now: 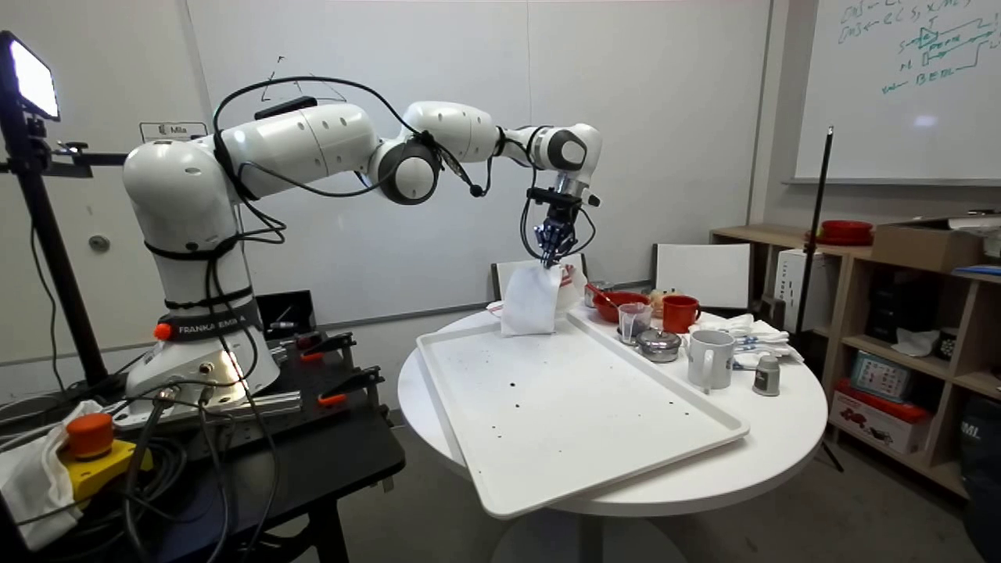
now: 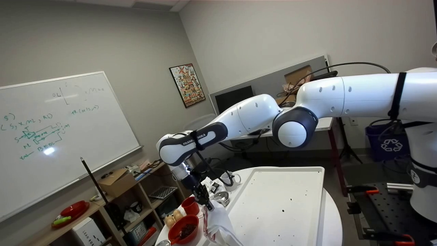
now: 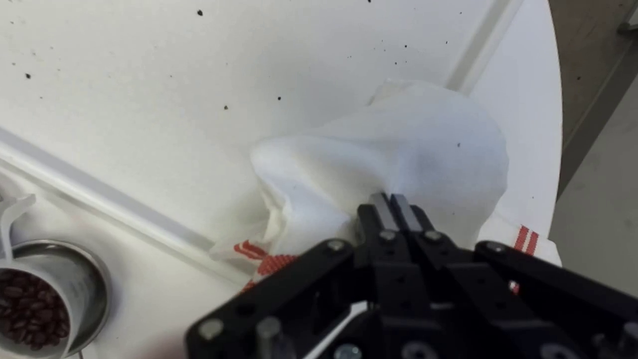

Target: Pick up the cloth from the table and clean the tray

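Gripper noted pinching the cloth, which hangs over one end of the tray; wiping should press low, gathering specks (dark, scattered) toward one rim.

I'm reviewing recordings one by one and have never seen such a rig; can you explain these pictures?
The machine is a white, jointed robot arm with a black, two-fingered end effector. The two wide pictures come from cameras outside the robot; the close-up, from one on its wrist. On a round white table lies a rectangular off-white tray scattered with small dark specks. Alongside are a round red bowl, a cylindrical red mug and a light-grey mug. The end effector is closed on a white fabric cloth with red stripes, hanging over one end of the tray.
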